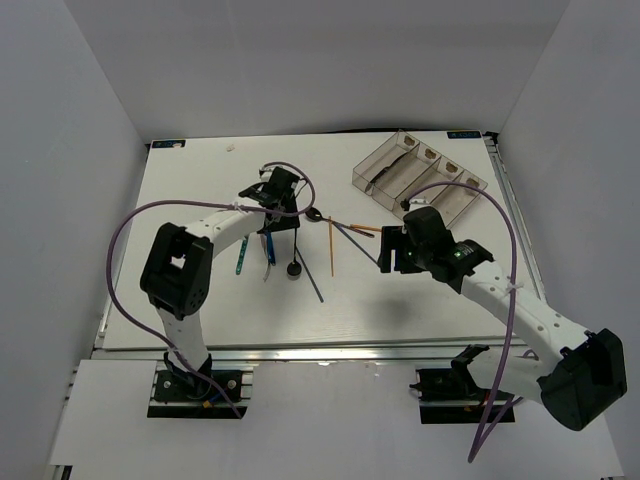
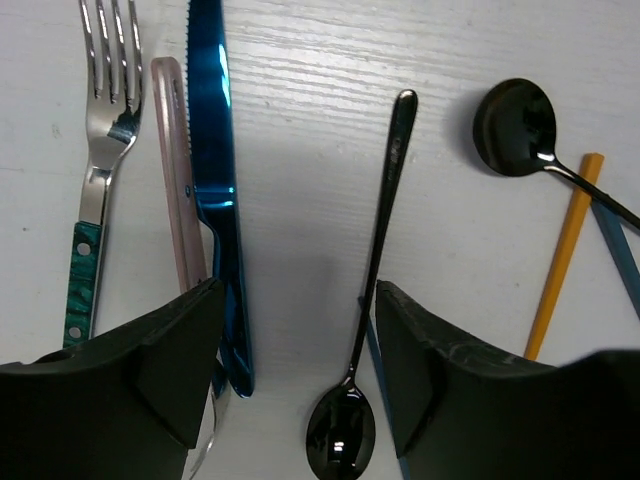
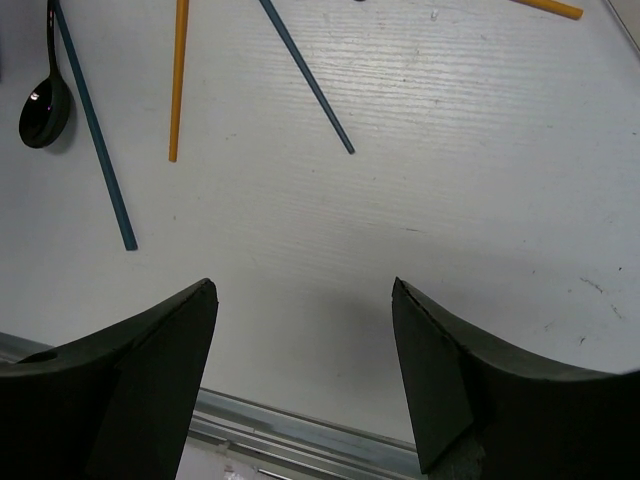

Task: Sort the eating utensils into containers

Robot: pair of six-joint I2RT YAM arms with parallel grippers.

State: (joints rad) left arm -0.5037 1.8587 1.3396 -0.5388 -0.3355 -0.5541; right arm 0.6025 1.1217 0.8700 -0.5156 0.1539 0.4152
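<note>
My left gripper [image 1: 268,200] [image 2: 300,330] is open and low over the laid-out utensils. A small black spoon [image 2: 375,290] lies between its fingers, closer to the right finger, bowl toward the camera. To its left lie a blue knife [image 2: 215,180], a pale pink knife [image 2: 175,190] and a teal-handled fork [image 2: 100,150]. A second black spoon [image 2: 515,125], an orange chopstick [image 2: 565,255] and a blue-grey chopstick [image 2: 615,250] lie to the right. My right gripper [image 1: 388,252] [image 3: 305,290] is open and empty over bare table. The clear containers [image 1: 372,172] stand at the back right.
The right wrist view shows a black spoon [image 3: 45,110], two blue-grey chopsticks [image 3: 95,130] [image 3: 310,80] and an orange chopstick [image 3: 180,80] ahead, with the table's metal front rail [image 3: 300,435] just below the fingers. White walls enclose the table.
</note>
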